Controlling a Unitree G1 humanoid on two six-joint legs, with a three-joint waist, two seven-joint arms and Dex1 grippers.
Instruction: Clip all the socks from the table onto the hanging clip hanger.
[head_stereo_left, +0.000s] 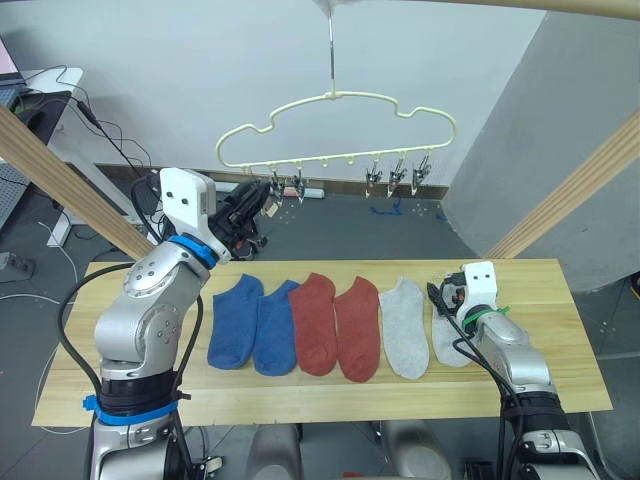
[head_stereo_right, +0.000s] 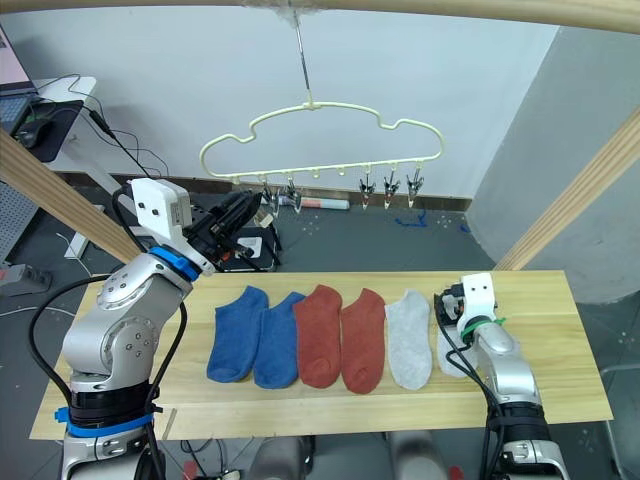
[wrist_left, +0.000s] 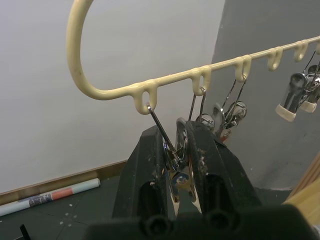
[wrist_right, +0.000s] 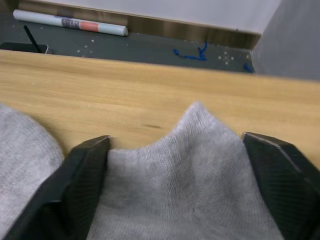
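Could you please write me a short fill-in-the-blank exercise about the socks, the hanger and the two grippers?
1. The left gripper is shut on a metal ____ of the hanger.
2. The right gripper is open over a ____ sock.
3. On the table lie ____ socks.
4. The two socks nearest the left arm are ____.

Missing words: clip; grey; six; blue

We see six socks in a row on the table (head_stereo_left: 560, 300): two blue socks (head_stereo_left: 254, 325), two red socks (head_stereo_left: 337, 326), two grey socks (head_stereo_left: 405, 327). Our left gripper (head_stereo_left: 265, 199) reaches the leftmost clips of the hanger (head_stereo_left: 335, 128); our right gripper (head_stereo_left: 447, 298) rests over the rightmost grey sock.
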